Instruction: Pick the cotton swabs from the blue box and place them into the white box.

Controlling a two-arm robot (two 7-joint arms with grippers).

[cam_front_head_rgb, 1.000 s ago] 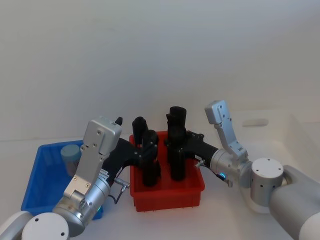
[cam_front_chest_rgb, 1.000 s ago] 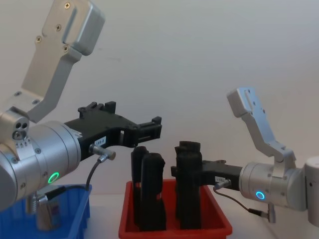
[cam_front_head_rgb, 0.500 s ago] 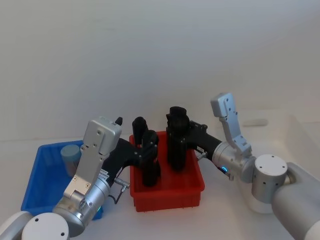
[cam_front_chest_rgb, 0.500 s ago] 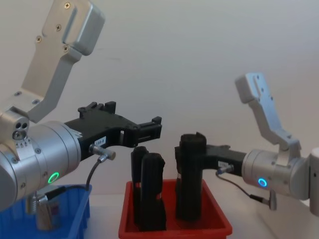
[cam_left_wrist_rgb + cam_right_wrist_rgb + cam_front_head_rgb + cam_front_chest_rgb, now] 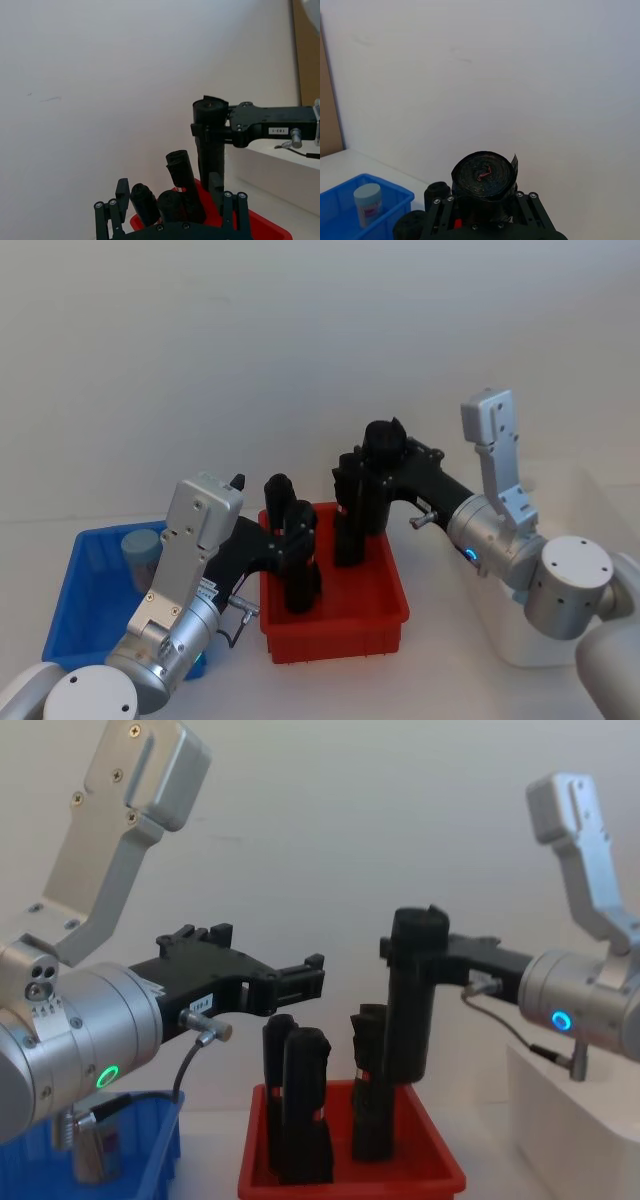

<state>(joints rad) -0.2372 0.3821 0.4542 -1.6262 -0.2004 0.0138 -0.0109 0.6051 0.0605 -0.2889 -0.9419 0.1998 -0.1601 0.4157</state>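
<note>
One cotton swab tub (image 5: 143,555) with a pale lid stands in the blue box (image 5: 75,625) at the left; it also shows in the right wrist view (image 5: 367,202) and the chest view (image 5: 95,1145). The white box (image 5: 525,645) stands at the right. My left gripper (image 5: 283,538) hovers open above the gap between the blue box and the red bin, holding nothing (image 5: 300,982). My right gripper (image 5: 385,455) is shut on a tall black roll (image 5: 410,1010), held above the red bin's right side, apart from the tub.
A red bin (image 5: 335,618) in the middle holds three more upright black pieces (image 5: 298,565). A plain white wall lies behind. The white box's side (image 5: 560,1120) is close under my right arm.
My right gripper has lifted the black roll up out of the red bin and drawn it slightly right. The left arm has not moved.
</note>
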